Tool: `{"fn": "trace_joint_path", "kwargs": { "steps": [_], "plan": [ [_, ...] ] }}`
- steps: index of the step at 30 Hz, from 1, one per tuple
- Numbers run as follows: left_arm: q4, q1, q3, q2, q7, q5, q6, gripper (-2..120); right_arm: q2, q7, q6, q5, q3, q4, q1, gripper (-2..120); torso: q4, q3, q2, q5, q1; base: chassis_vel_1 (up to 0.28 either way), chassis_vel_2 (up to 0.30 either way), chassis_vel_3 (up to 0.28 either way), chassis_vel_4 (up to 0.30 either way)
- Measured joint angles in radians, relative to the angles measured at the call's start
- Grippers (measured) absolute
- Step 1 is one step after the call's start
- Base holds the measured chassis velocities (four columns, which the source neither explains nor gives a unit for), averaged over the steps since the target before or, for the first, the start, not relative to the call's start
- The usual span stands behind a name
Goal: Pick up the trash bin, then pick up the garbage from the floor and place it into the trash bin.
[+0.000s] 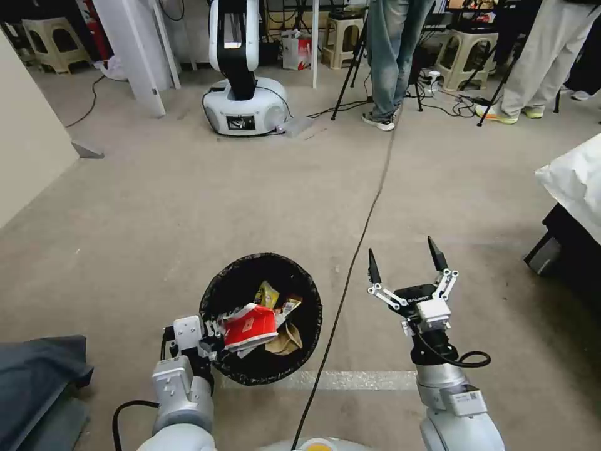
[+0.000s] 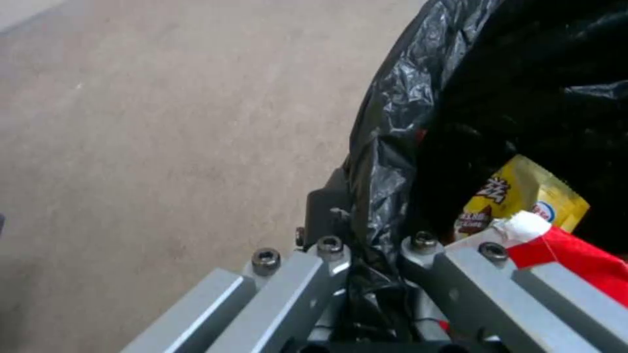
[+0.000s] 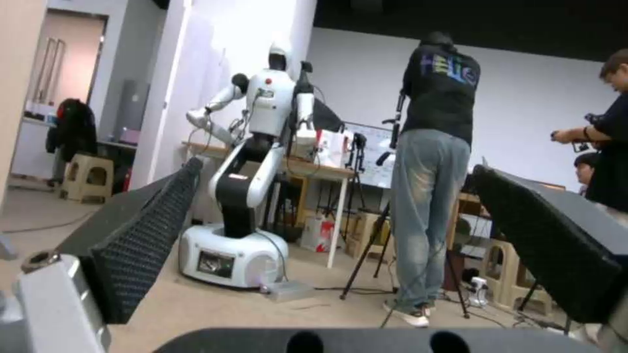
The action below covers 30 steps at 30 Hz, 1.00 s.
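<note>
Bin (image 1: 260, 313) was held by left gripper (image 1: 210, 338) pinching its bagged rim, garbage (image 1: 250, 327) already inside; right gripper (image 1: 405, 266) hung spread and empty beside it, nearby floor (image 1: 188, 200) showing no litter.

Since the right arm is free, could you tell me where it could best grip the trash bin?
On the trash bin's open rim, on its right side, coming from above: the left gripper already clamps the near-left rim, and the thin wall fits between the open right gripper's fingers.
</note>
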Motion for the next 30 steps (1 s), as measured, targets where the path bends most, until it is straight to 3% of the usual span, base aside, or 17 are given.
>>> {"fn": "trace_joint_path", "kwargs": {
  "steps": [16,30],
  "plan": [
    [0.069,-0.077,-0.05,-0.02,-0.026,-0.168,0.132,0,0.006,-0.018,0.034,-0.002,-0.015,-0.026,-0.02,100,-0.0002,0.0,0.0,0.0,0.0,0.0,0.0,0.0,0.0],
    [0.107,-0.114,-0.061,-0.031,-0.007,-0.207,0.129,0,0.002,-0.045,0.045,-0.008,-0.034,-0.035,-0.022,100,0.0,0.0,0.0,0.0,0.0,0.0,0.0,0.0,0.0]
  ]
}}
